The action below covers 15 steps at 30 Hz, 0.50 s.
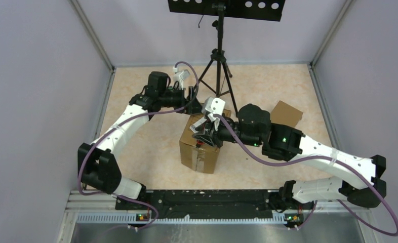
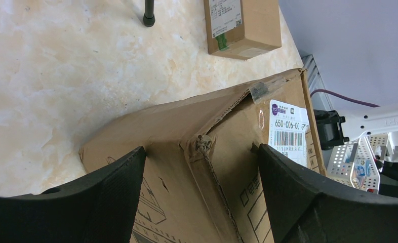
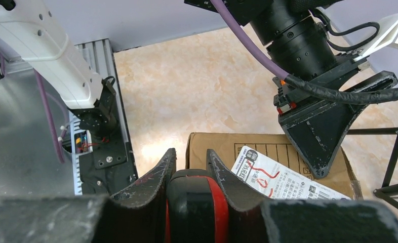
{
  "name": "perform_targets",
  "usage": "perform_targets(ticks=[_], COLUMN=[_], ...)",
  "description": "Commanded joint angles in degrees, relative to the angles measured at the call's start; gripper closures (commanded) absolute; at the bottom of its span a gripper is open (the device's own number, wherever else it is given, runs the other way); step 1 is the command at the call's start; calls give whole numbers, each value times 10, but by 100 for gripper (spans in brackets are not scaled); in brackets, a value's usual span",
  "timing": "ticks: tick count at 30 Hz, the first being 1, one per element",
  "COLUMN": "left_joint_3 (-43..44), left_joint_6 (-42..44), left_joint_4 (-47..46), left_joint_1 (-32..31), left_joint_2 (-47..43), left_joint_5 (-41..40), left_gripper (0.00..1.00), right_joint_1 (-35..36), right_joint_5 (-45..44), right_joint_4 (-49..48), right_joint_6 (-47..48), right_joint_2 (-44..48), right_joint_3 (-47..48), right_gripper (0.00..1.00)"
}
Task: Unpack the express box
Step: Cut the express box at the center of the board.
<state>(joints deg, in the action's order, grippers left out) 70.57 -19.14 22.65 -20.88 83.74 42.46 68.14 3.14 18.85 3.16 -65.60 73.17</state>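
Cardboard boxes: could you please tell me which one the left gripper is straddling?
The larger cardboard box at the centre: the open left gripper has a finger on either side of its corner. The smaller cardboard box lies apart, farther right.

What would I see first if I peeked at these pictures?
A big cardboard box stands in the middle of the table. The left end effector gapes wide at one top corner, and the right end effector pinches a black-and-red tool over the box's top.

Tripod [image 1: 218,54] crowds the far side of the box [image 1: 197,157]; tabletop [image 1: 156,162] leftward seems free
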Motion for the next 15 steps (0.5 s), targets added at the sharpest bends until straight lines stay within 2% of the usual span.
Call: perform_targets(ticks=[1,10,15], left_joint_3=[-7,-5,-6], left_joint_6=[27,27,28], left_joint_4=[23,22,22], left_joint_1=[2,3,3], left_joint_2=[9,12,13], left_joint_5=[-6,-4,-5], left_gripper=[17,17,17], right_joint_1=[3,3,2], right_joint_5=[-19,-20,-25], right_joint_4=[17,8,8], right_joint_6=[-2,-27,-42], right_joint_2=[17,13,19], right_joint_3=[-6,-61,-51], right_gripper=[100,100,100])
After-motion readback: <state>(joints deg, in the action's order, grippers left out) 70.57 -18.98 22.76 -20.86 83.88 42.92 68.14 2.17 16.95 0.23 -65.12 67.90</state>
